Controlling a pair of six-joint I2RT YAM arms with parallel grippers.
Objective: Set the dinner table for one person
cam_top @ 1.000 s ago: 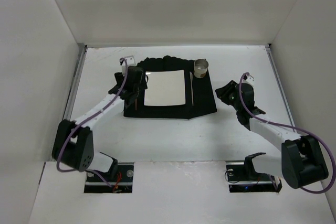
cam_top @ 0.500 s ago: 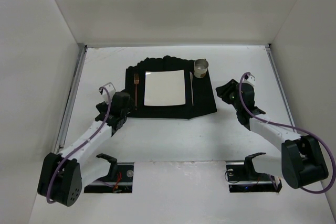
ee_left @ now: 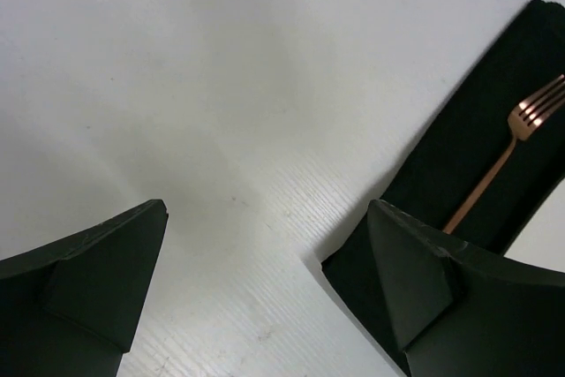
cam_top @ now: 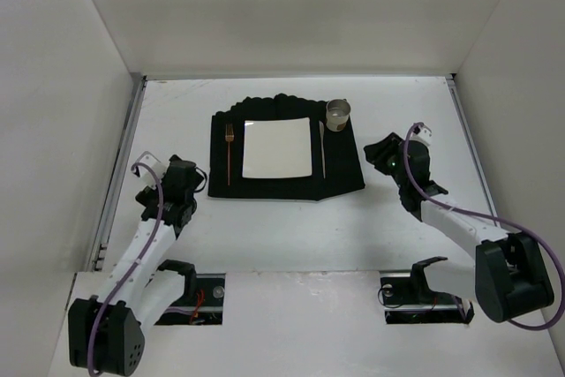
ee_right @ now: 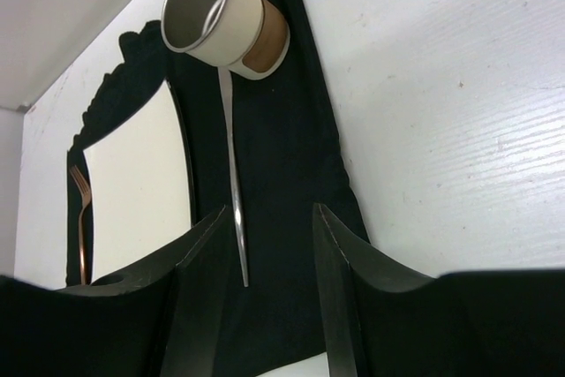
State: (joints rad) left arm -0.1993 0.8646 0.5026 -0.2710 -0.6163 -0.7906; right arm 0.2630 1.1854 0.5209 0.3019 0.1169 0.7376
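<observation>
The left end effector (cam_top: 196,179) has drawn back off the black placemat (cam_top: 340,165); it now hangs over bare desk (cam_top: 291,227) nearer the left rail. The copper fork (cam_top: 229,154) it covered a second ago lies exposed left of the square white plate (cam_top: 277,147).

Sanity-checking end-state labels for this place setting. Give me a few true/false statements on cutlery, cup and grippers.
1. The copper fork lies on the black placemat, left of the square white plate. True.
2. The knife lies on the plate. False: it lies on the placemat, right of the plate.
3. The left gripper holds the fork. False: it is open and empty, over the bare dinner table beside the placemat.
4. The cup stands at the placemat's far right corner. True.
5. The right gripper is shut on the knife. False: it is open and holds nothing.
</observation>
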